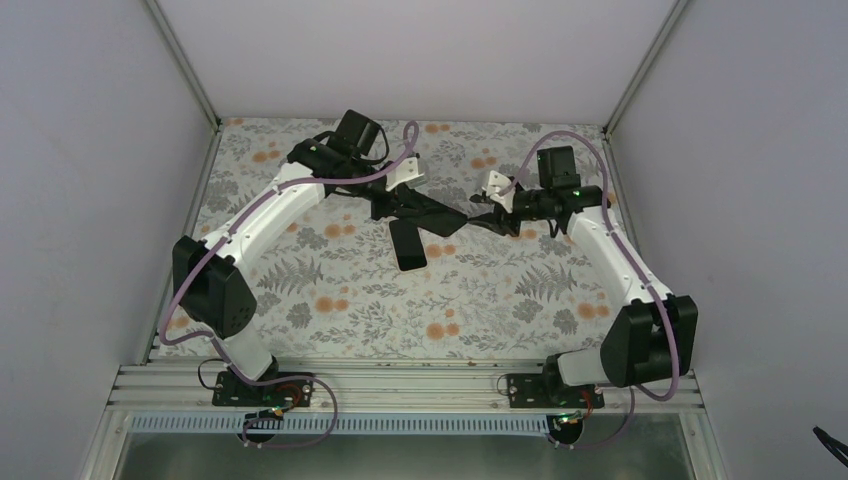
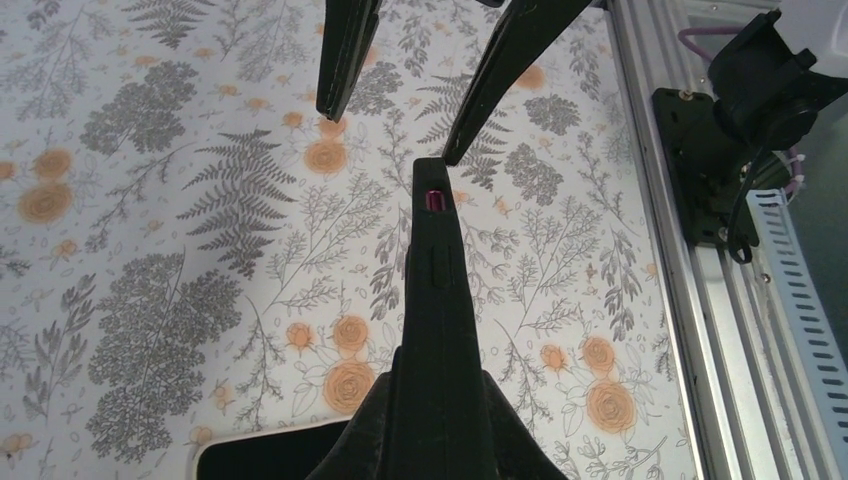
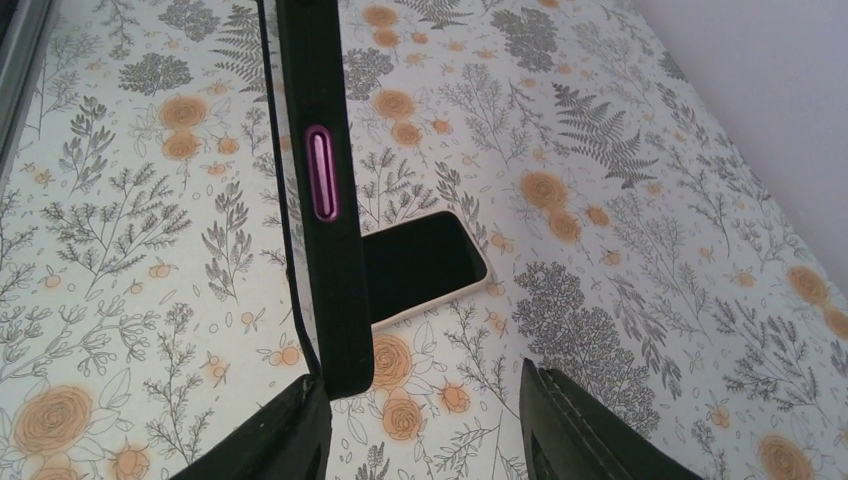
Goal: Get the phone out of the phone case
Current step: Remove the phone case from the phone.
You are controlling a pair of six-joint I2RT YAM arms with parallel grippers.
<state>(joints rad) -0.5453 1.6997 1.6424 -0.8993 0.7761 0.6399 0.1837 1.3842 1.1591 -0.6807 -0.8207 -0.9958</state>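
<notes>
The phone (image 1: 408, 245) lies flat on the table, black glass up, below and between the two grippers. It shows with a pale rim in the right wrist view (image 3: 420, 265) and at the bottom edge of the left wrist view (image 2: 265, 458). My left gripper (image 1: 415, 205) is shut on the empty black phone case (image 1: 445, 218) and holds it on edge above the table. In the left wrist view (image 2: 437, 400) the case (image 2: 432, 260) runs up between the fingers. My right gripper (image 1: 483, 218) is open at the case's far end. The case (image 3: 322, 200) touches its left finger (image 3: 260, 440).
The table (image 1: 330, 300) has a floral cover and grey walls at the left, back and right. An aluminium rail (image 1: 400, 385) with the arm bases runs along the near edge, and shows in the left wrist view (image 2: 690, 330).
</notes>
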